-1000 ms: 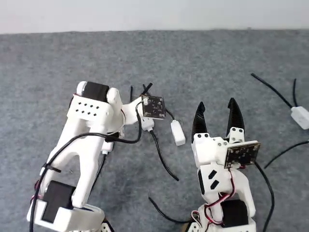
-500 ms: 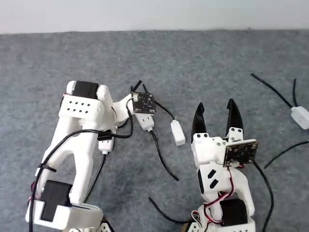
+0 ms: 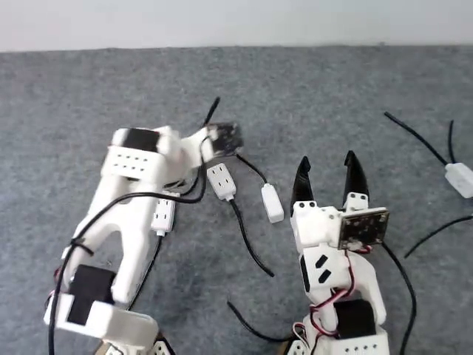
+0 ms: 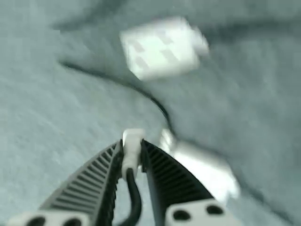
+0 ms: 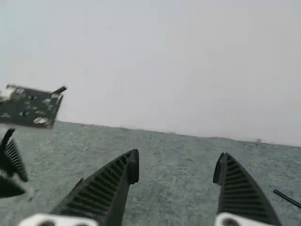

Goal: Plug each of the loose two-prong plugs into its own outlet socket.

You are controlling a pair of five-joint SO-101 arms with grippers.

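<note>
My left gripper is shut on a small white plug whose black cable runs back between the fingers. Beyond it lies a white outlet socket with its slots facing up, and a second white piece lies closer. From above, the left arm's wrist hovers just past the outlet socket and hides the held plug. A loose white plug lies right of the socket. My right gripper stands open and holds nothing, its fingers raised off the carpet.
A white block on a cable lies under the left arm. Another white plug with black cables sits at the far right edge. Black cables trail over the grey carpet between the arms. The far carpet is open.
The left arm's wrist has swung away from me and now blurs with motion, uncovering the outlet socket and the white block below. The right arm has barely shifted.
</note>
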